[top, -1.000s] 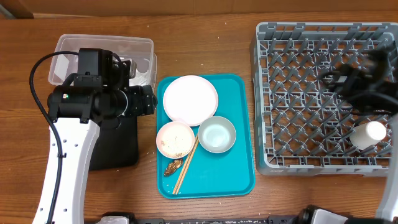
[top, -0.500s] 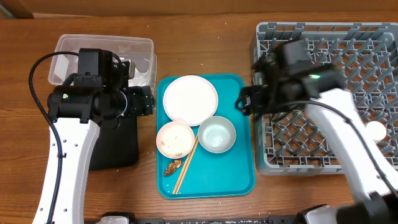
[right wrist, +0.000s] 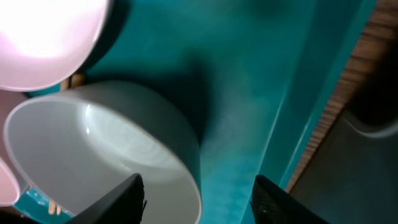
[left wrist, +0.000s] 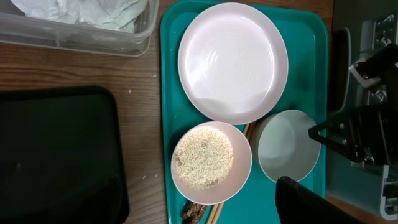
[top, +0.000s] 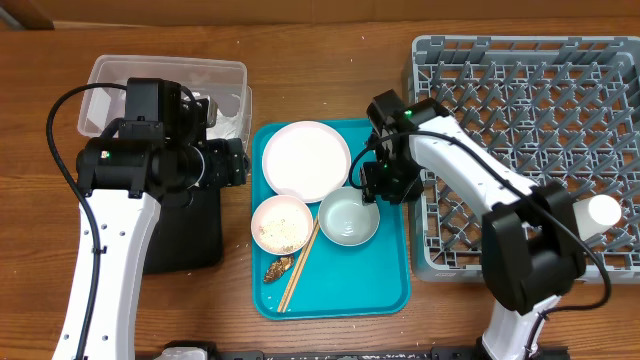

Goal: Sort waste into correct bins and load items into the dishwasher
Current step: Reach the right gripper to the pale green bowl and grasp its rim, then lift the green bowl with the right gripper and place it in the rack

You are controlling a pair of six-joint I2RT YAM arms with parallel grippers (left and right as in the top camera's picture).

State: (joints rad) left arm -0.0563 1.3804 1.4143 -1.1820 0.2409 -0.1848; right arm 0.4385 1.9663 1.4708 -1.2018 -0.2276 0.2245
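Bowl: the pale blue-white bowl [top: 349, 217] is sitting on the teal tray [top: 350, 280].
Right gripper [right wrist: 199, 199]: I am hovering it nearest, jaws apart, straddling the bowl's right-hand wall.
Left gripper [top: 235, 160]: farther off; jaws open.

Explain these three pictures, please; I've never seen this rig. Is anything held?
A left arm and a right arm work at a table. The overhead picture looks down; the other two come from wrist cameras. A teal tray holds a white plate, a pink bowl of rice, a blue bowl, chopsticks and a brown scrap. Left of it: a clear tub and a black tray. Right: a grey rack with a white cup. The right end effector is open, straddling the blue bowl's wall, gripping nothing yet. The left end effector: open, holding nothing.
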